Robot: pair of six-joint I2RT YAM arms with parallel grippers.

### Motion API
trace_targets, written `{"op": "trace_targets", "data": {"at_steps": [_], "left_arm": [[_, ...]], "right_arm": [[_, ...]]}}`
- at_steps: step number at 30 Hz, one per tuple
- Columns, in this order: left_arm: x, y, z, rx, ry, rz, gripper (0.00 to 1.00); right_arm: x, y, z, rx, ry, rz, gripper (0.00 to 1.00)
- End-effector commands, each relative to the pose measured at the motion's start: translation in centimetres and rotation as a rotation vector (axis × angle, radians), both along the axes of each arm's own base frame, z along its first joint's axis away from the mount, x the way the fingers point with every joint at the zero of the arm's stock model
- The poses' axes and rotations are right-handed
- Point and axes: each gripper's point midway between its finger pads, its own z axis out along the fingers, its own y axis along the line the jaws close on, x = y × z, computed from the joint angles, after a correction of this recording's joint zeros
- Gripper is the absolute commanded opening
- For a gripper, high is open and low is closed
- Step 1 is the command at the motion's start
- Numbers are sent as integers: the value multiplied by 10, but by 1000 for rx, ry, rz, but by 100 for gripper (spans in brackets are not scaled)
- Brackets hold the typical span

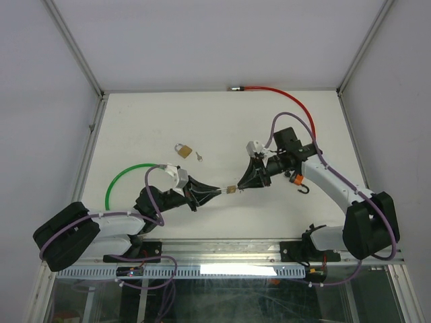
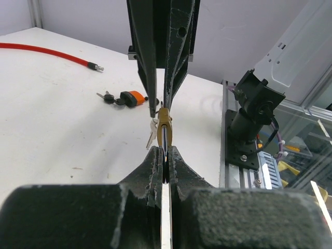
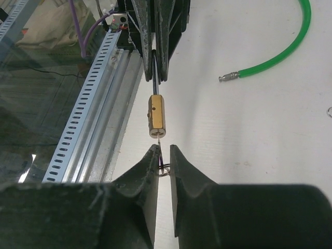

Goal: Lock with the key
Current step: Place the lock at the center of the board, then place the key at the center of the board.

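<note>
While the left hand (image 2: 165,153) clamps the brass padlock (image 3: 156,115), the right hand (image 3: 163,150) sits slightly open around its key (image 3: 158,142). Any markings are too small to read.

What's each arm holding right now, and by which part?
Left fingers pinch the padlock by its shackle. Right fingers straddle the key in its base; grip unclear.

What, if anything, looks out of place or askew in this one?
Nothing spilled or damaged. The key at the end of the padlock held by the left gripper sits off-centre in the right gripper, against one finger with a gap to the other.
</note>
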Motion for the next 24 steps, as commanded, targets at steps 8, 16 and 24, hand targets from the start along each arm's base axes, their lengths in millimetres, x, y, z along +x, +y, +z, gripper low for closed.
{"op": "trace_targets", "data": {"at_steps": [8, 16, 24], "left_arm": [[4, 12, 22, -71, -64, 57, 0], [7, 24, 14, -27, -92, 100, 0], [12, 38, 11, -34, -59, 146, 0]], "right_arm": [[4, 2, 14, 8, -72, 32, 0], [12, -1, 8, -50, -88, 14, 0], [25, -3, 3, -71, -78, -32, 0]]}}
